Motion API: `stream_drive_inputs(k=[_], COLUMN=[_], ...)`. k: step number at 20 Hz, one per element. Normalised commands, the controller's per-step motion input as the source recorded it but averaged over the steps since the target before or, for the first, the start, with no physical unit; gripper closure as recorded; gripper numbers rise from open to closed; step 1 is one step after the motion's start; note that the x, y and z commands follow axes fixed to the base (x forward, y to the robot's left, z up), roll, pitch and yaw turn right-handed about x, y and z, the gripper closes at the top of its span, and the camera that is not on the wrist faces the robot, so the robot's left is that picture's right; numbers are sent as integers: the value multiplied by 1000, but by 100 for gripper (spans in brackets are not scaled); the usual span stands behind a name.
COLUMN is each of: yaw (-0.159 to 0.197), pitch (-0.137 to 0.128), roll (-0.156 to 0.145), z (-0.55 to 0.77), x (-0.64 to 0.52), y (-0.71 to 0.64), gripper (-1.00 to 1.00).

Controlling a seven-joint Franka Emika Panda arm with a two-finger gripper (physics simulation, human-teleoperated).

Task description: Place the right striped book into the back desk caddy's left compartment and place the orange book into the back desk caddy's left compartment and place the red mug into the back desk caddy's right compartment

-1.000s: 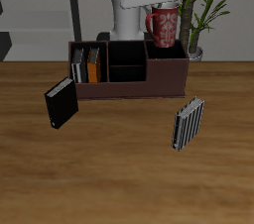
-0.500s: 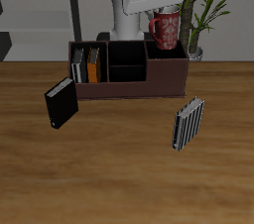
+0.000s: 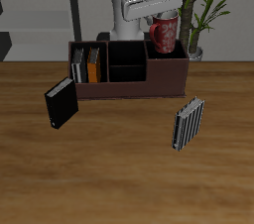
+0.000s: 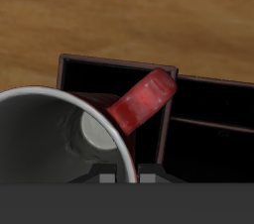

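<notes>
1. The gripper point(image 3: 162, 10) is holding the red mug point(image 3: 165, 32) by its rim, jaws clamped on it, hanging above the back desk caddy point(image 3: 129, 70).
2. The mug is hovering over the caddy's right compartment point(image 3: 167, 66), clear of its walls; handle point(image 4: 143, 100) is pointing toward the inner dividers.
3. The orange book point(image 3: 94, 65) is standing in the left compartment point(image 3: 87, 66).
4. A striped book point(image 3: 188, 123) is standing in front of the caddy, well apart.

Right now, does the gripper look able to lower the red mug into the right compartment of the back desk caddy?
Probably yes. The gripper holds the red mug above the back desk caddy, and the right compartment shows nothing inside it that would block the way down.
</notes>
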Motion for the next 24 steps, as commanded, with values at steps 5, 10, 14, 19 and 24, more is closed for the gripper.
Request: stream_drive_inputs(k=[5,10,14,19,24], yaw=[89,123,77,41,56], pitch=[40,46,28,38,54], roll=[-3,-29,-32,-24,-63], z=[-145,-280,-178,-150,-264], x=[19,16,1,28,139], y=[39,119,47,-62,-76], gripper=[100,100,100,100,100])
